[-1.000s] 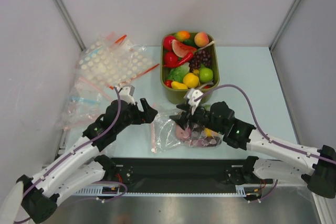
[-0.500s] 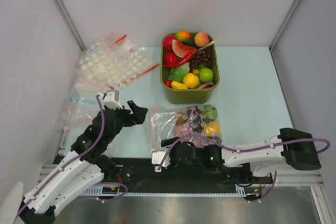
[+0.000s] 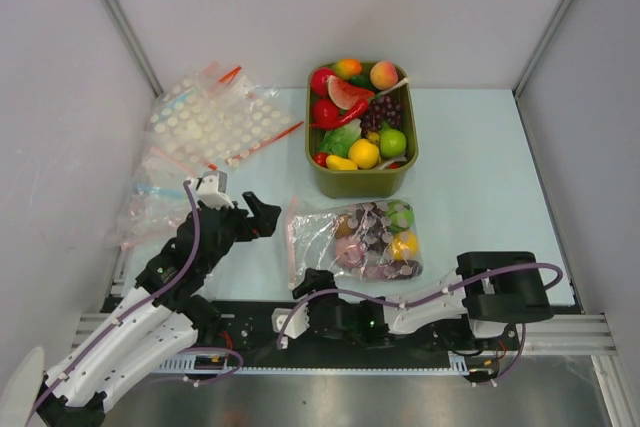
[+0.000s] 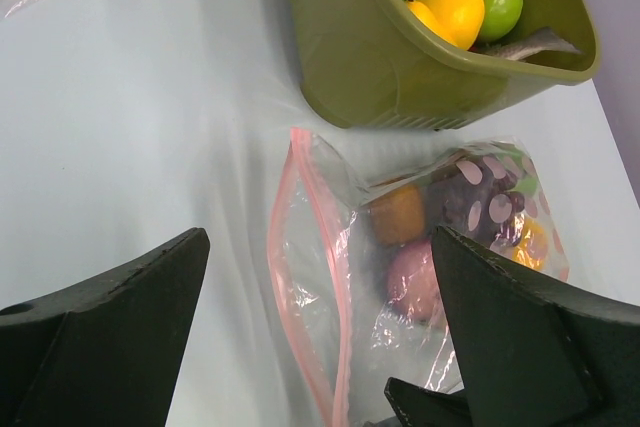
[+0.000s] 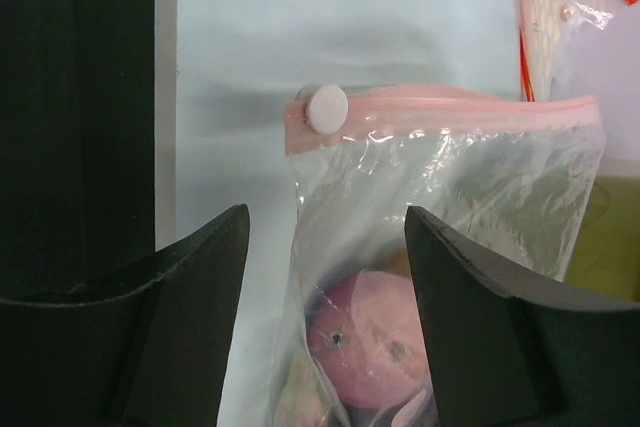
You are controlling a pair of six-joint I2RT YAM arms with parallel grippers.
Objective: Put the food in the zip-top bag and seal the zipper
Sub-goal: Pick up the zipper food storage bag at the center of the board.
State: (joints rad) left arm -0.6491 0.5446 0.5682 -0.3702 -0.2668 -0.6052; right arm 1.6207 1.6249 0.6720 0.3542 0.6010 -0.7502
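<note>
The clear zip-top bag point(image 3: 360, 242) lies flat on the table in front of the tub, with an orange, a pink fruit point(image 5: 375, 337), grapes, a yellow piece and a green piece inside. Its pink zipper point(image 3: 291, 247) runs down the bag's left edge. In the left wrist view the zipper's point(image 4: 300, 287) two strips stand apart along part of the mouth. A white slider point(image 5: 326, 107) sits at one end. My left gripper point(image 3: 262, 217) is open and empty, left of the bag. My right gripper point(image 3: 312, 282) is open and empty, low at the bag's near-left corner.
The olive-green tub point(image 3: 362, 184) behind the bag holds several more toy fruits and vegetables. White-dotted bags point(image 3: 215, 122) and a blue-strip bag point(image 3: 150, 192) lie at the back left. The black base plate point(image 3: 250, 322) runs along the near edge.
The right gripper has come down to the bag's near-left corner. The right arm swung down and folded along the near edge. The bag now lies flat and spread out.
</note>
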